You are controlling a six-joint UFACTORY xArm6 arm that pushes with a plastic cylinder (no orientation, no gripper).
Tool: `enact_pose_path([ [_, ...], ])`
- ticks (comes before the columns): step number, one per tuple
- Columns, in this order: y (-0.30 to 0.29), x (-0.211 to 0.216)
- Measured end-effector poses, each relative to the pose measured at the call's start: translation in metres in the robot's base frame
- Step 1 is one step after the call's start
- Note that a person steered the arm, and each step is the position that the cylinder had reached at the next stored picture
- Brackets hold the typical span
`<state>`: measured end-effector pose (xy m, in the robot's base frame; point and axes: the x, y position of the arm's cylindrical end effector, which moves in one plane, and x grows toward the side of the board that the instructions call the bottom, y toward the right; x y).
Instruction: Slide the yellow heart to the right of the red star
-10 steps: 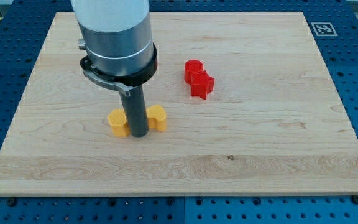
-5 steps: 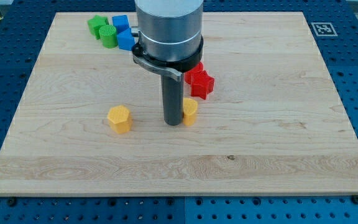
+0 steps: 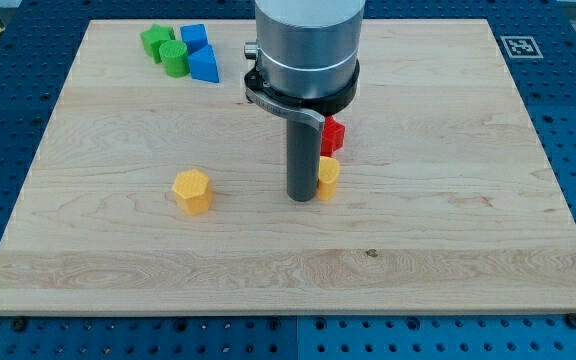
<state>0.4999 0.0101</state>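
The yellow heart (image 3: 328, 176) lies near the middle of the wooden board (image 3: 448, 230), partly hidden behind my rod. My tip (image 3: 301, 197) stands right against its left side. The red star (image 3: 334, 134) sits just above the heart, mostly hidden by the arm's body; only its right part shows. The heart is below the star, almost touching it.
A yellow hexagon block (image 3: 192, 191) lies left of my tip. Green blocks (image 3: 165, 49) and blue blocks (image 3: 199, 54) cluster at the view's top left. The arm's grey cylinder (image 3: 305, 50) covers the board's top middle.
My tip has moved to the right, pushing the yellow heart with it from beside the hexagon to just under the red star. The hexagon stayed put.
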Motion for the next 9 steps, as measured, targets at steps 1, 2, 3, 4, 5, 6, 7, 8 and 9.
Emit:
enact_pose_path([
  [1,0.018,0.000],
  [2,0.022,0.000],
  [3,0.040,0.000],
  [4,0.064,0.000],
  [5,0.068,0.000],
  [6,0.088,0.007],
  [7,0.089,-0.006],
  [8,0.089,0.009],
  [9,0.079,0.028],
])
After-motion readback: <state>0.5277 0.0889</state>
